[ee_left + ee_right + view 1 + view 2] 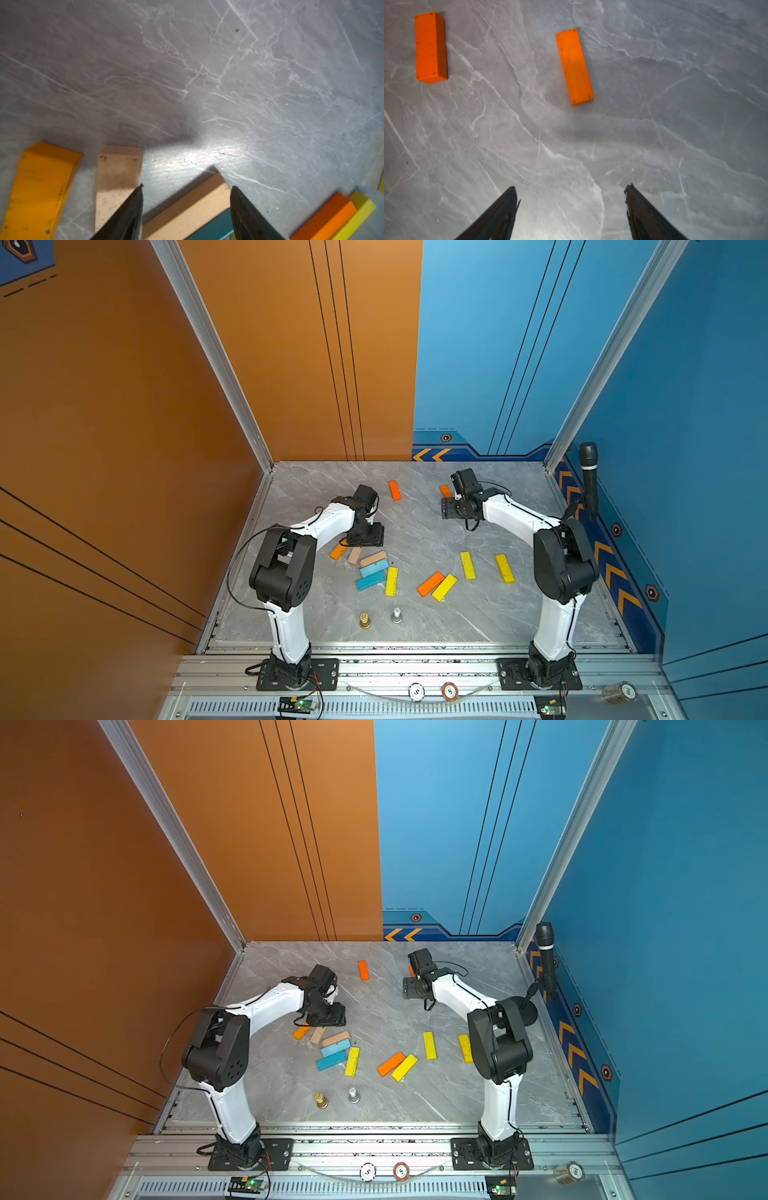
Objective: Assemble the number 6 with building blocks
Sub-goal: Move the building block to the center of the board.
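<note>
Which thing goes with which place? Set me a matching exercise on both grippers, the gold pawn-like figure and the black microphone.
Things:
1. left gripper
2. right gripper
3. gold pawn-like metal figure
4. black handheld microphone

Places:
A. by the blue side wall
B. jaws open above two tan wooden planks
C. near the front of the grey marble table, beside the silver pawn-like figure
D. over bare marble, short of two orange wooden planks

Pairs: 1-B, 2-D, 3-C, 4-A.
</note>
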Controlling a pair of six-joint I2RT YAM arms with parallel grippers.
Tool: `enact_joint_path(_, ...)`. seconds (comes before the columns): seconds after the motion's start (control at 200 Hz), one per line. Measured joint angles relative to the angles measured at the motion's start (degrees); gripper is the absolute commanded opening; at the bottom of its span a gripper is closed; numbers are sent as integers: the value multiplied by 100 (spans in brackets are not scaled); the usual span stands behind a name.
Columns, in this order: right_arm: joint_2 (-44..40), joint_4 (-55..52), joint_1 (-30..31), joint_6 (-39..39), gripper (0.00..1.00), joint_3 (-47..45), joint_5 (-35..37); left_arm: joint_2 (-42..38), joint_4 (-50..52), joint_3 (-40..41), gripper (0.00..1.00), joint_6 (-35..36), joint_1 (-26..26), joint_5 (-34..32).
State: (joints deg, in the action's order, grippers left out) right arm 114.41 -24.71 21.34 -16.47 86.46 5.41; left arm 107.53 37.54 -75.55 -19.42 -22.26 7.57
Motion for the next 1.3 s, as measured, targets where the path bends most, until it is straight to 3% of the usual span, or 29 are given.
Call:
enact_joint_path(0.28, 1268, -369, -179, 319, 82, 1329, -201, 94, -28, 0, 66, -116, -518, -17)
enact_joint_path(0.481, 1587, -514, -328, 387, 82, 1759, -245, 273, -374, 15, 64, -417, -798, 398)
enact_joint_path(0.771, 1825, -586, -433, 428, 78, 2225, -317, 295, -682, 116, 62, -619, -737, 741)
enact_joint_path(0.991, 2391, -662, -431, 494, 64, 2715, -398, 319, -501, 116, 59, -533, -535, 278)
enact_joint_path(1.302, 2428, -791, -444, 507, 42, 2848, -564, 507, -131, -149, 57, -177, -411, -776)
